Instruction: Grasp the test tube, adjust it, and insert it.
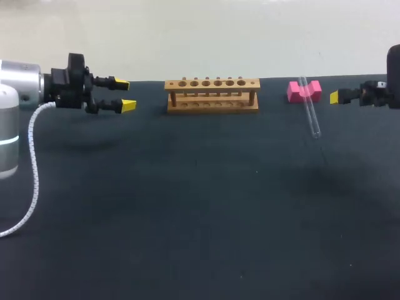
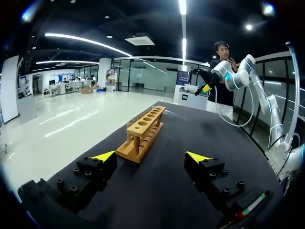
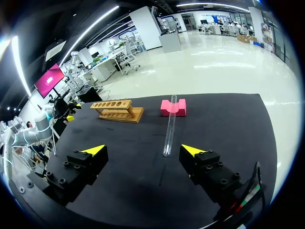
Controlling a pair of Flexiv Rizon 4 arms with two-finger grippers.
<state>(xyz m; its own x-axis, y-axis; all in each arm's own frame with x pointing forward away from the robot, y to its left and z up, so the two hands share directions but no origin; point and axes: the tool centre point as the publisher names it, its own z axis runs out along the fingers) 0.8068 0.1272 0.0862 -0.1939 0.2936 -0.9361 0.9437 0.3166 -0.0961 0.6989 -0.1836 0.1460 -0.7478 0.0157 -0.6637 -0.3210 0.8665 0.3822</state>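
Yellow-tipped fingers of the left gripper (image 1: 125, 94) point sideways toward the wooden rack (image 1: 212, 95). The left arm is held level over the far left part of the table (image 1: 187, 219), well apart from the rack. Its jaws stand wide apart with nothing between them. The left wrist view shows the same spread left gripper (image 2: 151, 156), with the rack (image 2: 143, 133) ahead of it, seen end-on.

The right arm comes in at the far right, also level, and the right gripper (image 1: 336, 97) points back toward the pink block (image 1: 304, 91). From the head camera only one yellow tip shows and the rest is cut off at the edge, so its opening cannot be judged there. The right wrist view settles it: the right gripper (image 3: 143, 150) is spread wide and holds nothing.

The glass test tube (image 1: 310, 109) lies slanted, its far part resting in the notch of the pink block and its near end down on the dark table. Neither gripper touches it. In the right wrist view the test tube (image 3: 169, 129) runs ahead of the fingers toward the pink block (image 3: 173, 108), with the rack (image 3: 117, 109) off to one side.

On the table the pink block sits between the rack and the right gripper. A white coiled cable (image 1: 31, 169) hangs from the left arm toward the table's near left edge.
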